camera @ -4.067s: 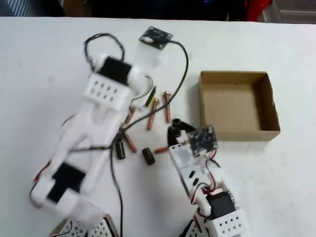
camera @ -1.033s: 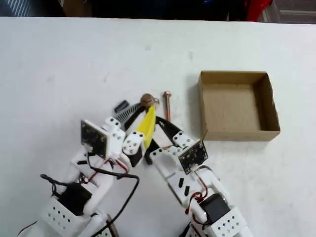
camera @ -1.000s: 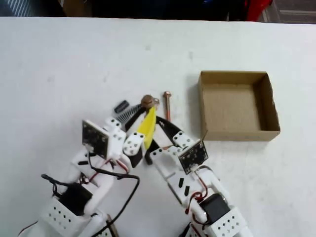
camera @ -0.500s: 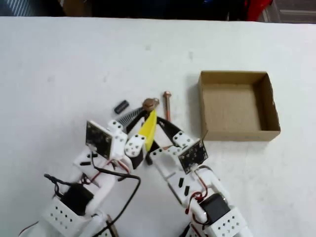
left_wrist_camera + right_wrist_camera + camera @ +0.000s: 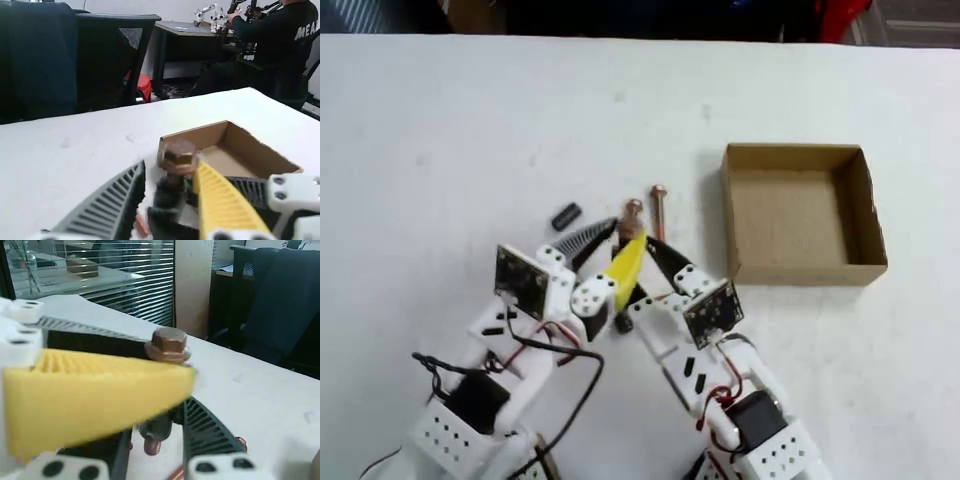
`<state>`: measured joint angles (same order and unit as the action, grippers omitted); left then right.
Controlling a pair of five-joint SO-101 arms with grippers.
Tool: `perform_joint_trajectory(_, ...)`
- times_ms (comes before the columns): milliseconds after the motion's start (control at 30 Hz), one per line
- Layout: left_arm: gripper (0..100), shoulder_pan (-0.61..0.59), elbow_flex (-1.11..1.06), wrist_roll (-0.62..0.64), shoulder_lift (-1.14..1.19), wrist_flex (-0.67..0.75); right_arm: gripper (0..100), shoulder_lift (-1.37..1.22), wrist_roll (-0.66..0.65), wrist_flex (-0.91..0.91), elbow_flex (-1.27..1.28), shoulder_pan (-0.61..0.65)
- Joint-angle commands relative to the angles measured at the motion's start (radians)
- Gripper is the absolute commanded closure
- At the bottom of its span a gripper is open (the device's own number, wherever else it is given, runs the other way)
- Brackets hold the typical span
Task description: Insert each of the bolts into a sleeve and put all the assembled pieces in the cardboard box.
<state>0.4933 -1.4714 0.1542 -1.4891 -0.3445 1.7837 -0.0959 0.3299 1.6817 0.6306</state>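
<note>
Left gripper [image 5: 625, 228] has let go of a copper hex-head bolt [image 5: 632, 209]; right gripper [image 5: 156, 440] pinches a black cylindrical sleeve [image 5: 167, 192] around it, beside the brown cardboard box [image 5: 800, 152]. Nothing boxed yet; the bolt is in the sleeve.

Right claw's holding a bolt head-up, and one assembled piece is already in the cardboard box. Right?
Not quite: the cardboard box is empty, as the high view shows. The right claw does hold a bolt head-up.

White table [image 5: 440, 120]; black mesh chair [image 5: 112, 55] behind; perhaps window blinds [image 5: 115, 275].
</note>
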Motion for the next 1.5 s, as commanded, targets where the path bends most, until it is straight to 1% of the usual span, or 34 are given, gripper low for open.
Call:
perform_joint_trajectory(0,71,0.010,0.008,0.014,-0.002,0.014,98.1,0.018,0.003,-0.008,0.003,-0.007)
perform_joint_trajectory(133,71,0.002,0.012,0.014,-0.002,0.014,98.1,0.018,0.003,-0.005,0.003,-0.008)
perform_joint_trajectory(333,71,-0.110,0.046,0.009,-0.002,0.014,98.1,0.018,0.003,-0.005,0.008,-0.010)
perform_joint_trajectory(500,71,-0.108,0.121,0.008,-0.002,0.014,98.1,0.016,0.003,-0.001,0.008,-0.010)
perform_joint_trajectory(733,71,-0.114,0.169,0.008,-0.002,0.012,98.1,0.016,0.003,0.062,0.008,-0.012)
perform_joint_trajectory(867,71,-0.180,0.213,0.009,-0.004,-0.005,98.1,0.016,0.003,0.082,0.008,-0.038)
perform_joint_trajectory(967,71,-0.269,0.284,0.009,-0.004,-0.129,98.1,0.016,0.003,0.084,0.008,-0.094)
perform_joint_trajectory(1067,72,-0.354,0.381,0.009,-0.004,-0.336,98.1,0.016,0.006,0.116,0.008,-0.116)
perform_joint_trajectory(1167,80,-0.412,0.471,0.008,-0.004,-0.500,98.1,0.018,0.005,0.142,0.003,-0.116)
perform_joint_trajectory(1267,92,-0.455,0.535,0.008,-0.004,-0.582,98.1,0.018,0.005,0.145,0.003,-0.120)
perform_joint_trajectory(1333,98,-0.483,0.562,0.008,-0.004,-0.612,98.1,0.018,0.005,0.145,0.003,-0.124)
perform_joint_trajectory(1467,96,-0.504,0.606,0.008,-0.004,-0.723,98.1,0.018,0.005,0.145,0.003,-0.125)
